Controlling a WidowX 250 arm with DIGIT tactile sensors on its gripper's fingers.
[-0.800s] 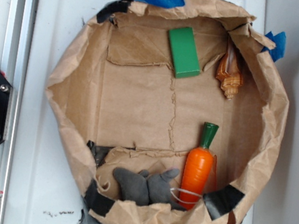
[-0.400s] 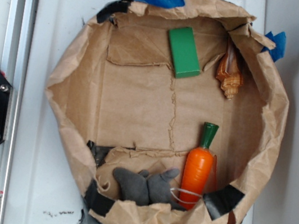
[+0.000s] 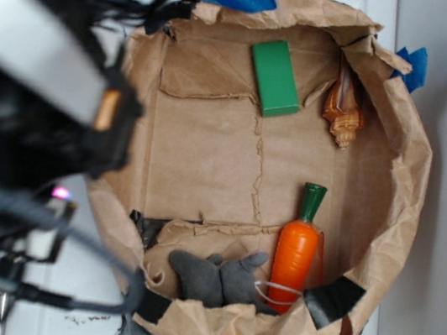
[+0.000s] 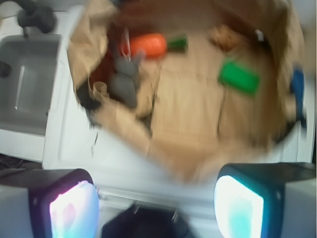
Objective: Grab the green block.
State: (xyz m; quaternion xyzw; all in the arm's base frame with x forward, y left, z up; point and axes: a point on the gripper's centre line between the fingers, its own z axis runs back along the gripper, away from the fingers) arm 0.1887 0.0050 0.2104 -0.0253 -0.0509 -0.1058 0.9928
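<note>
The green block (image 3: 275, 78) lies flat on the brown paper floor near the far rim of the paper bag basin (image 3: 407, 188). The blurred wrist view shows the green block (image 4: 239, 77) well ahead and to the right. My arm (image 3: 38, 104) fills the left of the exterior view, out of focus, over the basin's left rim; its fingers cannot be made out there. In the wrist view my gripper (image 4: 156, 208) is open, with its two lit pads wide apart over the white surface outside the basin's rim, and nothing lies between them.
An orange toy carrot (image 3: 296, 251) with a green top and a grey cloth (image 3: 219, 277) lie at the near side. A brown shell-like thing (image 3: 344, 106) sits right of the block. The bag's crumpled walls stand raised all round. A grey sink (image 4: 25, 89) lies beside the basin.
My arm has swung into the exterior view from the left and now covers the basin's left rim. The block, carrot and cloth have not moved.
</note>
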